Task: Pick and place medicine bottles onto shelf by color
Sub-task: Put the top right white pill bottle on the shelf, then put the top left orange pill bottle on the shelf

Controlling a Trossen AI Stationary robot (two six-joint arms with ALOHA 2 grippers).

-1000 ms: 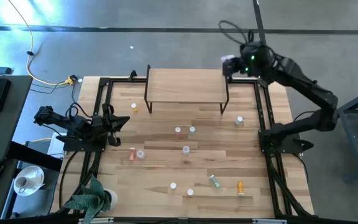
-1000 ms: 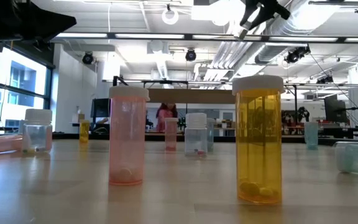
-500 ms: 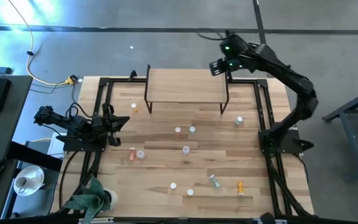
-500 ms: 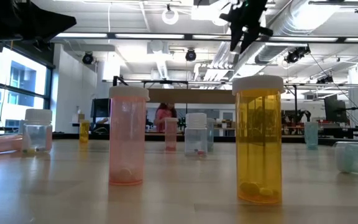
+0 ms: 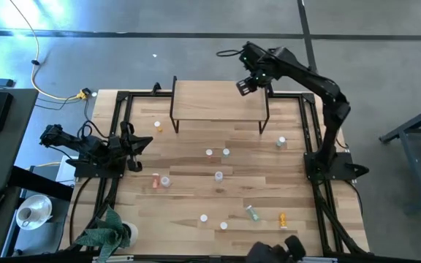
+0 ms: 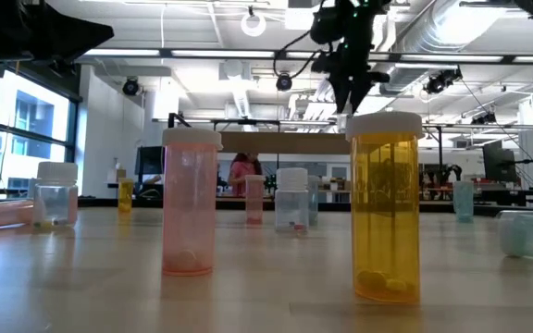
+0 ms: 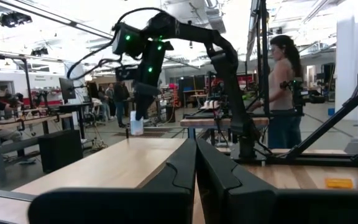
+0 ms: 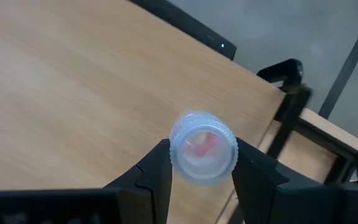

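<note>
One small clear bottle (image 8: 202,148) is pinched between the two fingers of the right gripper (image 8: 202,163), seen cap-first, with something pink inside it. The gripper holds it over the shelf (image 5: 218,98), near the shelf's right back corner, and the bottle looks to be in the air, not yet standing on the wood. So the step in hand is the placing part: the bottle has been picked up and carried over, and now it needs a spot. The next move, I think, is to bring it down until its bottom rests flat on the shelf top, then let the fingers spread so it stays standing, and to keep it away from the shelf edge so it cannot roll off. The shelf top shows no other bottle in the high view. In front of the shelf, many medicine bottles (image 5: 218,175) wait on the table (image 5: 196,139), some standing and some lying down, in orange, pink, green and clear. Far off to the left of the shelf, the left gripper (image 5: 139,143) rests by the table's side with its fingers (image 7: 185,168) pressed together and nothing in them.
</note>
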